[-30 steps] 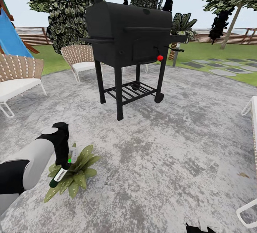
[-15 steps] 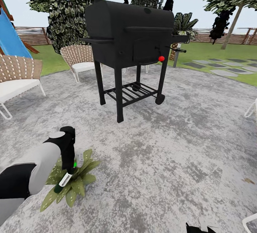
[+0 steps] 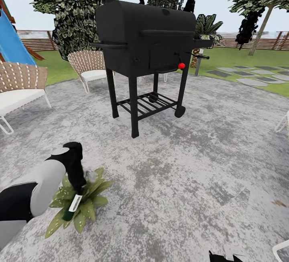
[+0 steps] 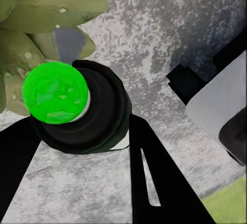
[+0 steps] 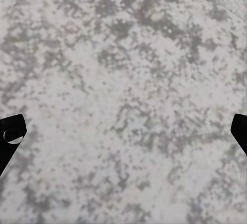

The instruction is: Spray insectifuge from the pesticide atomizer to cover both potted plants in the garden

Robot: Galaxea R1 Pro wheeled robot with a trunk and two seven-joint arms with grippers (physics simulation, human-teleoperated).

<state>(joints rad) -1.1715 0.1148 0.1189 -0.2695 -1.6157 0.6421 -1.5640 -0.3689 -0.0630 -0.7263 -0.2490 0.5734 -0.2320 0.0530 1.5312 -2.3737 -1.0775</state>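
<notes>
Fingers of my left arm pinch the pesticide atomizer, which hangs right over one potted plant on the stone patio. My right fingers are spread wide over bare stone. Picking up is done. I think spraying both plants is left.

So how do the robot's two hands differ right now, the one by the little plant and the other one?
The left end effector is shut on the atomizer, held tilted over the potted plant; the right end effector is open and holds nothing. The left looks down on leaves and patio, the right on bare stone. Both have black fingers and hang above the grey patio.
</notes>
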